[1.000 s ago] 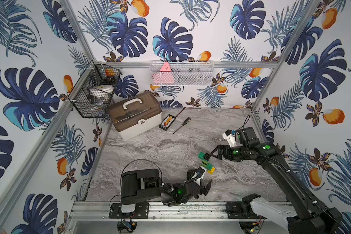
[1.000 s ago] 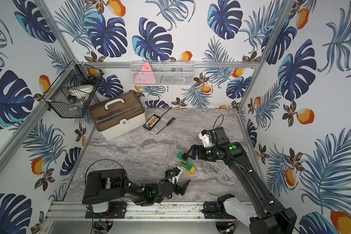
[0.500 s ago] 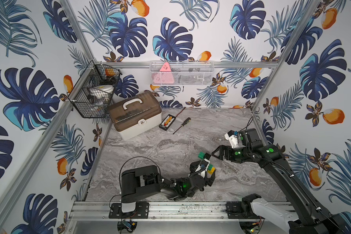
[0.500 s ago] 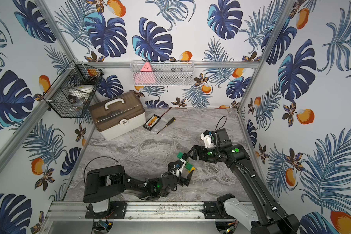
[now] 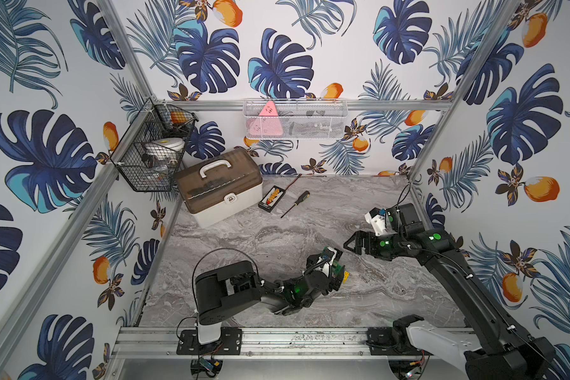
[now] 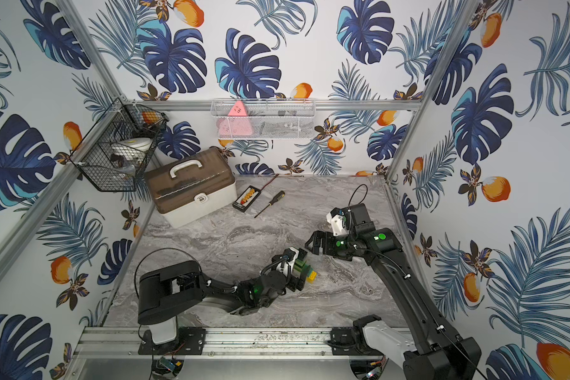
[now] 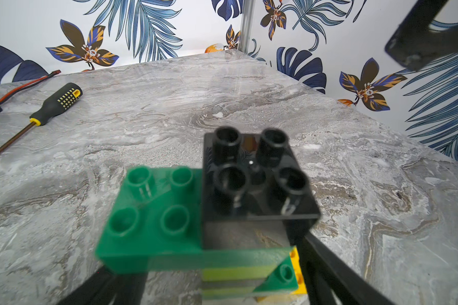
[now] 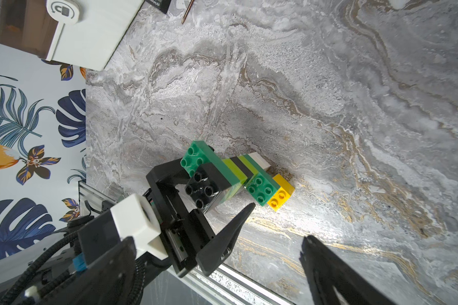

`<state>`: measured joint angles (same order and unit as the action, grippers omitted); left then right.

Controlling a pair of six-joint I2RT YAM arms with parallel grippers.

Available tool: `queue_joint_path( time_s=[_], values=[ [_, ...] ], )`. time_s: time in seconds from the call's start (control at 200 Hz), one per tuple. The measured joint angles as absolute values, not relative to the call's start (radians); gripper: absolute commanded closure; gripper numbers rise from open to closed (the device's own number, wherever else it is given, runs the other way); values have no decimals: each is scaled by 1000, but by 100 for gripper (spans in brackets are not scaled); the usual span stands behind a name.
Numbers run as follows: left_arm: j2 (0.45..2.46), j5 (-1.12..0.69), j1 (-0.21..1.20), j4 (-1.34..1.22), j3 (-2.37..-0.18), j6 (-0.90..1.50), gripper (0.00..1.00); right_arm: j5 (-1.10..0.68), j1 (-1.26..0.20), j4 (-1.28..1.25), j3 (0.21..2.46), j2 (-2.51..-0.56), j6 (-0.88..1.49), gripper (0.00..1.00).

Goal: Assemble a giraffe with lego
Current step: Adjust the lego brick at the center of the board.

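Giraffe [image 8: 238, 171] standing upright, left arm [image 5: 277, 292] low, jaws spread astride its black end, right arm [image 5: 435, 243] nearby, jaws wide, empty

Black, dark-green, lime, white and yellow giraffe [image 8: 233, 177], grey-marbled table [image 8: 354, 105], blue leaf-print walls [image 5: 277, 49], brown-lidded white case [image 5: 218, 184]

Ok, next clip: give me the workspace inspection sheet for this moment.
Surface: marble table, no spills seen.
Job's things: giraffe stands upright on the table; no loose bricks seen.
Clutter: toolbox, screwdriver, small black module near the back.
Grippers: left gripper open, straddling the giraffe's black end; right gripper open, empty, apart from it.
Cables: red-black wire at the module; cable loops on both arms.
Surroundings: wire basket, mesh tray, leaf-print walls.
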<state>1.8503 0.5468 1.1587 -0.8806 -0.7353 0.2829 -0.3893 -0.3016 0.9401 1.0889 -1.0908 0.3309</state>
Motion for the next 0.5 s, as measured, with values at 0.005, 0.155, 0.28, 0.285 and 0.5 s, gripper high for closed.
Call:
queue_joint_path(
  time_s=[0.005,0.155,0.28,0.285,0.5],
  values=[
    [1851,546,1158,-881,-736,283,15,-389,-301,940,1089,-1091,331,0],
    [1863,524,1147,-876,-738,286,24,-386,-293,940,1088,-1104,331,0],
    [1871,516,1137,-875,-738,286,30,-386,-289,940,1088,-1113,331,0],
    [1871,515,1137,-875,-739,286,30,-385,-289,940,1088,-1114,331,0],
    [1876,497,1126,-870,-749,286,37,-377,-286,940,1098,-1127,329,0]
  ],
)
